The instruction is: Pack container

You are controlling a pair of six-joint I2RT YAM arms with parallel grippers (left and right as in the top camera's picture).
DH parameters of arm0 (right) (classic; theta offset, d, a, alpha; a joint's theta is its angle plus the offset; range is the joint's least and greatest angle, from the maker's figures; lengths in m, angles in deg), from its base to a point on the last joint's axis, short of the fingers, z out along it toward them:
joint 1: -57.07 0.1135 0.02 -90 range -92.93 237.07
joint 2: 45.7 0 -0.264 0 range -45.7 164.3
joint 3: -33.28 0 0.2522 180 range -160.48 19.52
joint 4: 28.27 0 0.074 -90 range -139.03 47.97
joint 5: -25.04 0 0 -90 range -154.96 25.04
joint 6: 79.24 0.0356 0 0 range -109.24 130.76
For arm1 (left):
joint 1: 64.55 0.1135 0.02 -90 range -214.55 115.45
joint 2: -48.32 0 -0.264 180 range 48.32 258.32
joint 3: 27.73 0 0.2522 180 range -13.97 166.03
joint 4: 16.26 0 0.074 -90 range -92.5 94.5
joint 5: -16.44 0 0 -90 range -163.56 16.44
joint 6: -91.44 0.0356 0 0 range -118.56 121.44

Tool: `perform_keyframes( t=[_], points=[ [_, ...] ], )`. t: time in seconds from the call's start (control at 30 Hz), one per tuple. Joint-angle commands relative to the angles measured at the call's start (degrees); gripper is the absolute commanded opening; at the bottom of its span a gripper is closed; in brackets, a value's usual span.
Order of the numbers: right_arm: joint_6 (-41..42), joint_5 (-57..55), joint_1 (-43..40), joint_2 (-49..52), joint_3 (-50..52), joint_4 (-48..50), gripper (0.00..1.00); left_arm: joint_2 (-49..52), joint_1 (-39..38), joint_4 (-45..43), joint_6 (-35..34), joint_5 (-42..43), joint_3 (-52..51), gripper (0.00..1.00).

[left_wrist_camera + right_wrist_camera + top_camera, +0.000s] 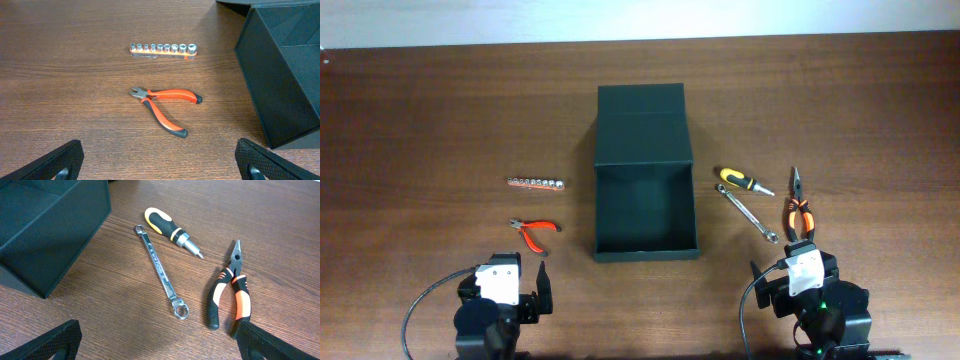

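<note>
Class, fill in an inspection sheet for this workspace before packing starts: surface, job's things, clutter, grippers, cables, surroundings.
Surface: brown wood-grain table, no spills seen.
Job's things: dark green container mid-table, flap lid folded back, nothing inside; socket rail and red cutters on its left; screwdriver, wrench and long-nose pliers on its right.
Clutter: nothing seen.
Grippers: left gripper and right gripper at the near edge, fingers open, holding nothing.
Cables: left cable and right cable, black, loop beside the arm bases.
Surroundings: pale strip beyond the table's far edge.
</note>
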Motion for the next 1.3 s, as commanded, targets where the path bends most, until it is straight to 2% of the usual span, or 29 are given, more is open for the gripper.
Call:
perform_keyframes(
  t=[0.0, 0.27, 0.4, 0.6, 0.9, 1.07, 1.27],
  points=[
    [0.44, -0.94, -0.37, -0.7, 0.42, 0.17, 0.99, -0.55, 0.24, -0.13, 1.11, 0.48, -0.48, 0.99],
    [0.44, -0.81, -0.37, -0.26, 0.04, 2.75, 0.99, -0.55, 0.24, -0.13, 1.11, 0.48, -0.48, 0.99],
    [0.44, 0.44, -0.37, 5.03, -5.66, 6.91, 0.99, -0.55, 0.24, -0.13, 1.11, 0.48, -0.48, 0.99],
    [0.44, 0.37, -0.37, 22.73, -23.06, 6.05, 0.99, -0.55, 0.24, -0.13, 1.11, 0.46, -0.48, 0.99],
    [0.59, -0.5, -0.37, 51.15, -49.42, -6.51, 0.99, -0.55, 0.24, -0.13, 1.11, 0.46, -0.48, 0.99],
    [11.91, -8.66, -0.39, 64.72, -59.8, -12.39, 0.99, -0.55, 0.24, -0.13, 1.11, 0.46, -0.48, 0.99],
    [23.17, -12.5, -2.89, 75.34, -65.59, -14.97, 0.99, -0.55, 0.24, -0.13, 1.11, 0.46, -0.48, 0.99]
  ],
)
